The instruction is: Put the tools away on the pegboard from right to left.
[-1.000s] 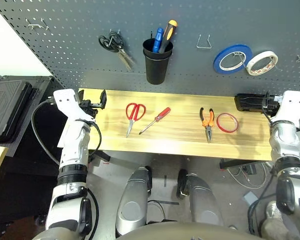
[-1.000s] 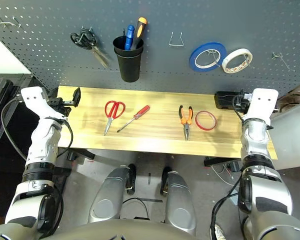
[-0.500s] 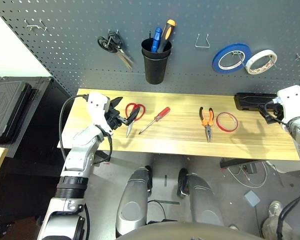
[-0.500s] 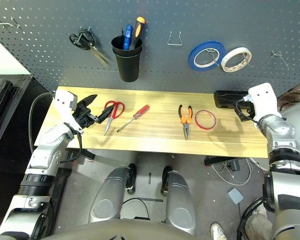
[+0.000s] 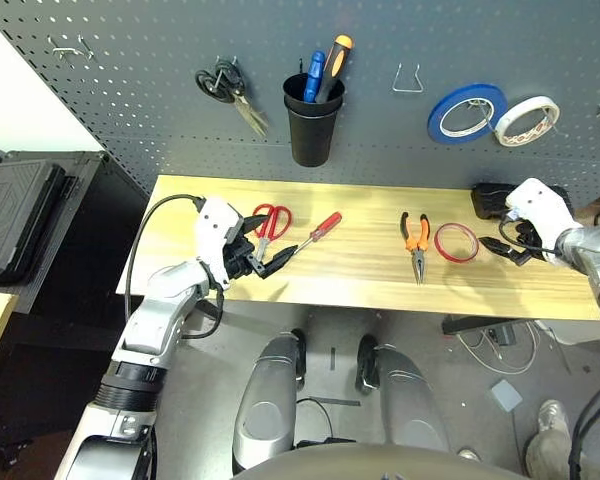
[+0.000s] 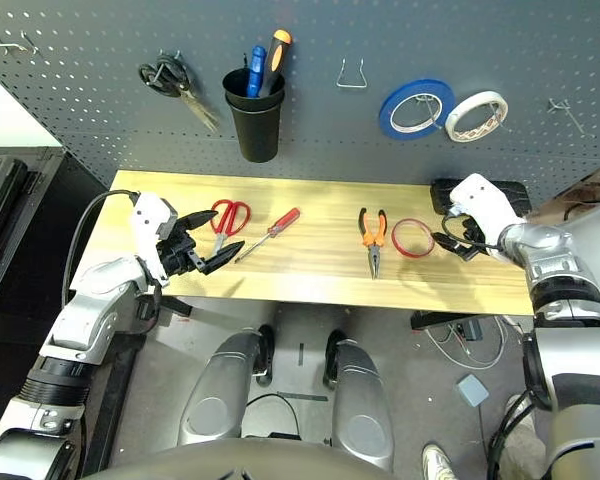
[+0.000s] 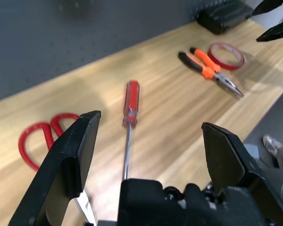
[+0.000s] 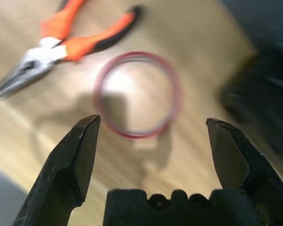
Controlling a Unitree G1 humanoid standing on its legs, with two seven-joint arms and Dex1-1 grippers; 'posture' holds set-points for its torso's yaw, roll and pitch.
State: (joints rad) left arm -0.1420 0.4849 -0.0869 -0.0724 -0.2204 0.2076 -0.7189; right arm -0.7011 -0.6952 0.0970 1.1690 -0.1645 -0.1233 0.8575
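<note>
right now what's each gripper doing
left gripper: open, holding nothing
right gripper: open, holding nothing, over the thin red tape ring

We see a thin red tape ring (image 5: 455,243) flat on the wooden table, orange-and-black needle-nose pliers (image 5: 415,243) just left of it, a red-handled screwdriver (image 5: 311,238) lying diagonally, red-handled scissors (image 5: 266,227) farthest left, a dark grey pegboard (image 5: 130,70) with hooks behind.

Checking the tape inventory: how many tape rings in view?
3. Blue tape roll and white tape roll hang side by side on the pegboard; thin red tape ring lies on the table, beside the pliers.
</note>
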